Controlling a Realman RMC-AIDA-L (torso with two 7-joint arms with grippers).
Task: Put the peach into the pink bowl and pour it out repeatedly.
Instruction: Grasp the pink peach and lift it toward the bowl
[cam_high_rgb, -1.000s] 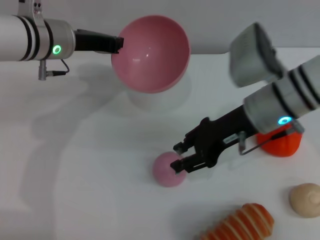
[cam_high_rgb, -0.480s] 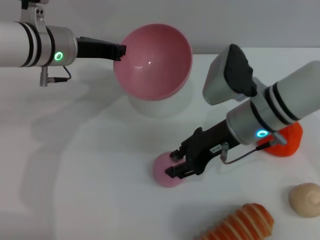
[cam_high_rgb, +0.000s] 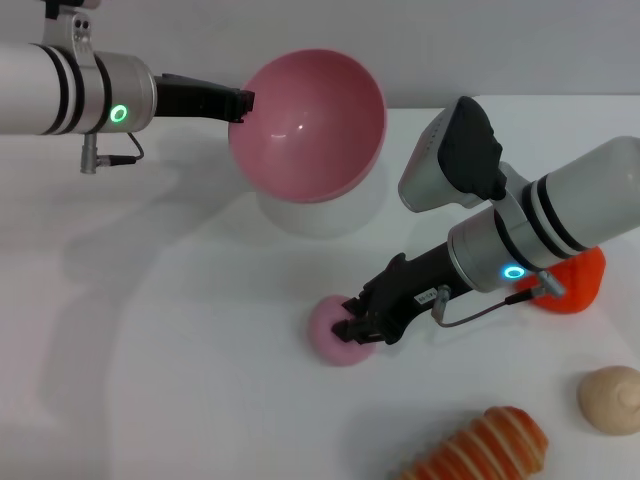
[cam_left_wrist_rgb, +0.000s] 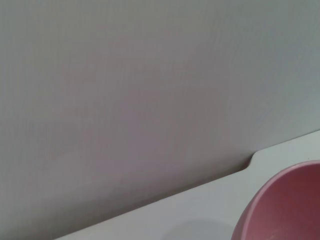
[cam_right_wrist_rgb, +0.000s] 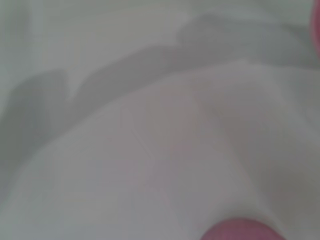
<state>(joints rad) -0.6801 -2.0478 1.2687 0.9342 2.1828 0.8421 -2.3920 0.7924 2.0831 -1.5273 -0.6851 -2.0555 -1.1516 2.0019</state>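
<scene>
Tipping sideways, pink bowl (cam_high_rgb: 310, 122) (mouth toward camera).

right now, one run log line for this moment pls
left gripper: holds pink bowl tilted, raised | right gripper: jaws around peach on table | peach not in bowl

No readable text

No words, labels, brand marks or numbers can be read on anything in the three views.
</scene>
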